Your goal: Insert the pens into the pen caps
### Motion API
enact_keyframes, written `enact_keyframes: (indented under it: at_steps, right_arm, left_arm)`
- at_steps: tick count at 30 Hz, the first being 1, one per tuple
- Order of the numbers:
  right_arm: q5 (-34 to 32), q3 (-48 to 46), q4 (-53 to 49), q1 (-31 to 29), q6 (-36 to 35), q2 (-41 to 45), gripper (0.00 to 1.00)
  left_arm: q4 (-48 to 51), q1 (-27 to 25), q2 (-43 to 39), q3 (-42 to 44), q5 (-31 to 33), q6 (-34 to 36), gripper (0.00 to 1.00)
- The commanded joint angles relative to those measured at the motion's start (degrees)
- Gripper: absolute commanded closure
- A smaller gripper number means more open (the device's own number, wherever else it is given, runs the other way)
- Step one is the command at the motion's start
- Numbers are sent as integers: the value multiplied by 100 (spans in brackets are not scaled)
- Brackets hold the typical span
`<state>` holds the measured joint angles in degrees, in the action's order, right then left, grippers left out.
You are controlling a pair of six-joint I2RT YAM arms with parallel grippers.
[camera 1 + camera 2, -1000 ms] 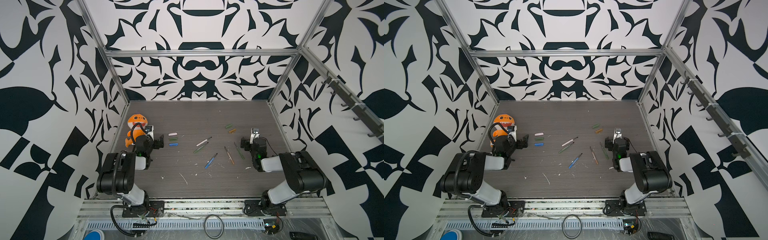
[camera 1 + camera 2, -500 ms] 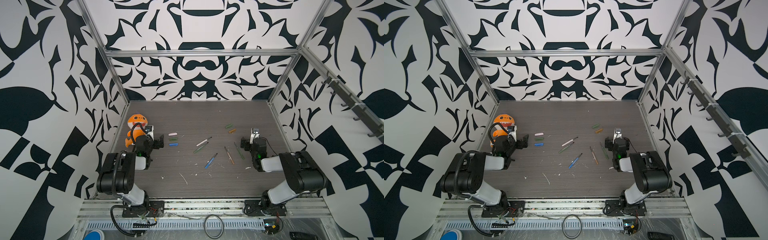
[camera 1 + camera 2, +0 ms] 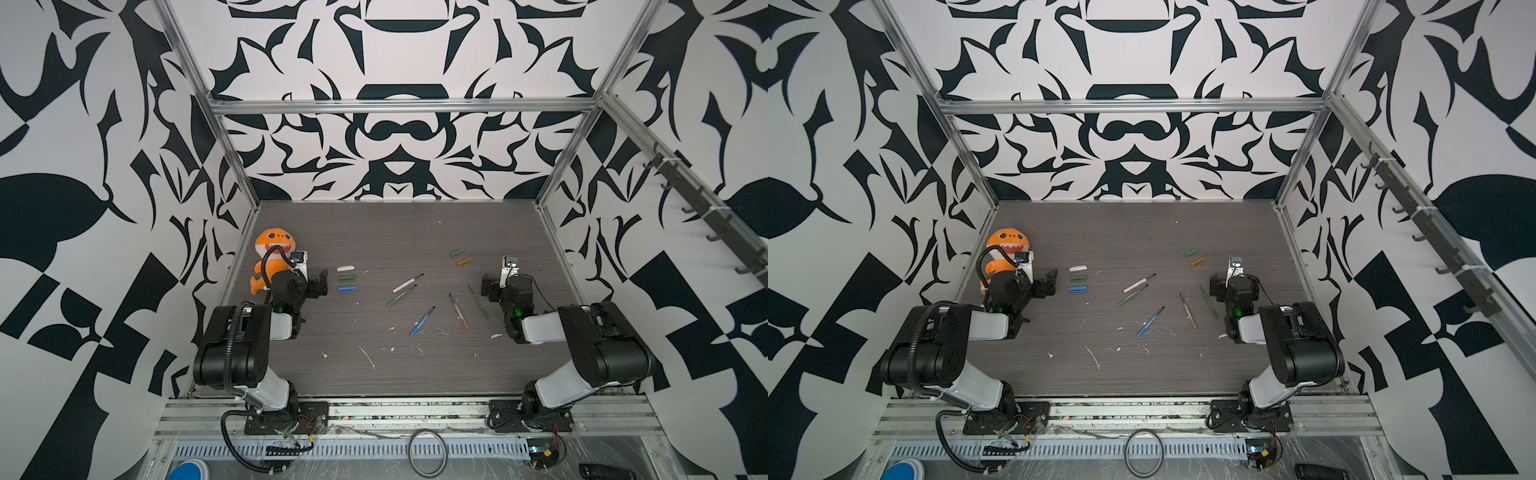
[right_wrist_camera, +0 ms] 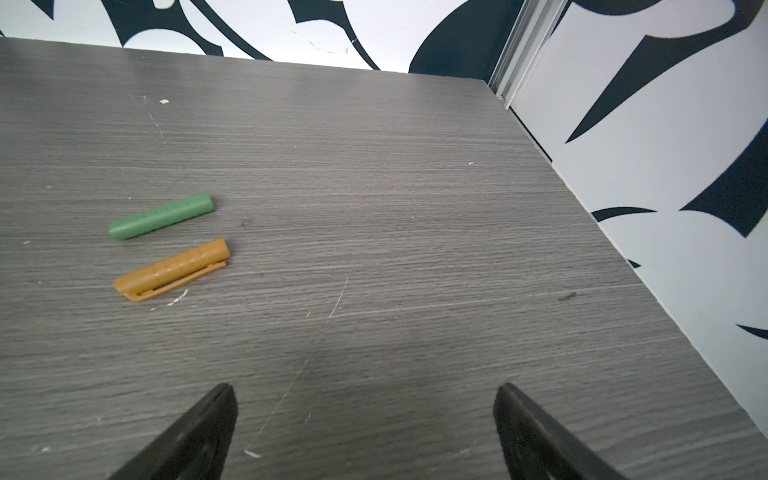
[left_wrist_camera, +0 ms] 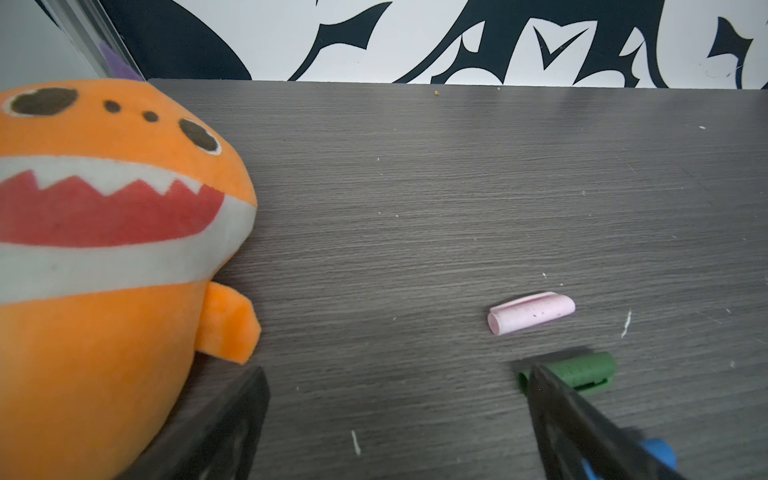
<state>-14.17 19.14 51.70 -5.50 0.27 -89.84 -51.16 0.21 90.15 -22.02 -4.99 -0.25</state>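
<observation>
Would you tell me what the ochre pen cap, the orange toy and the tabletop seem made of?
The ochre pen cap looks like moulded matte plastic: ribbed body, one-piece clip. The orange toy seems plush fabric: fuzzy nap, soft edges. The tabletop looks like grey wood-grain laminate, faintly scuffed; real wood is possible.

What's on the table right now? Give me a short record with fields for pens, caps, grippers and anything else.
Pens: five, uncapped, loose mid-table: white-pink pen, left green pen, blue pen, orange-brown pen, right green pen
Left caps: pink cap, dark green cap, blue cap, in a column
Right caps: light green cap, orange cap, side by side
Left gripper: open, empty
Right gripper: open, empty
Other: orange plush toy, table's left edge
</observation>
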Motion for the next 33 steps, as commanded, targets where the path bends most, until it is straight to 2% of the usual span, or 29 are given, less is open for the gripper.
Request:
enact_keyframes:
  at_steps: [1, 4, 14, 17, 20, 21, 25, 27, 29, 30, 32, 33]
  right_arm:
    - [-42, 64, 195, -6, 39, 55, 0]
    - [232, 101, 150, -11, -55, 45, 0]
    - [257, 117, 92, -11, -89, 54, 0]
    - [-154, 219, -187, -8, 113, 267, 0]
    - [-438, 1103, -2216, -20, 209, 867, 0]
    - [-565, 1462, -2790, -45, 244, 978, 0]
    - [-785, 3449, -5734, -180, 843, 1211, 0]
    - [-400, 4418, -6899, -125, 1624, 1152, 0]
    - [-384, 4606, -7102, -88, 2268, 1202, 0]
    - [-52, 4553, -7031, 13, 2458, 1275, 1]
    - [621, 4620, -7083, 128, 2583, 1329, 26]
    - [758, 4677, -7138, 136, 2565, 1318, 33]
  left_arm:
    - [-79, -12, -62, 36, -45, -28, 1]
    - [-70, -12, -64, 29, -45, -28, 1]
    - [-65, -12, -63, 30, -39, -28, 1]
    - [-152, -12, -335, 129, -53, 17, 0]
    - [1662, -12, -1416, -375, 0, -40, 1]
    - [1997, -25, -1635, -553, -34, 23, 1]
    - [3699, -270, -2832, -1522, 189, -312, 1]
    - [4385, -311, -3258, -2090, 287, -1126, 1]
    - [5229, -307, -3597, -2624, 813, -2486, 1]
    - [5575, -302, -3738, -2773, 981, -2945, 1]
    - [5135, -281, -3932, -2716, 907, -3019, 1]
    - [4712, -245, -3960, -2636, 780, -3131, 0]
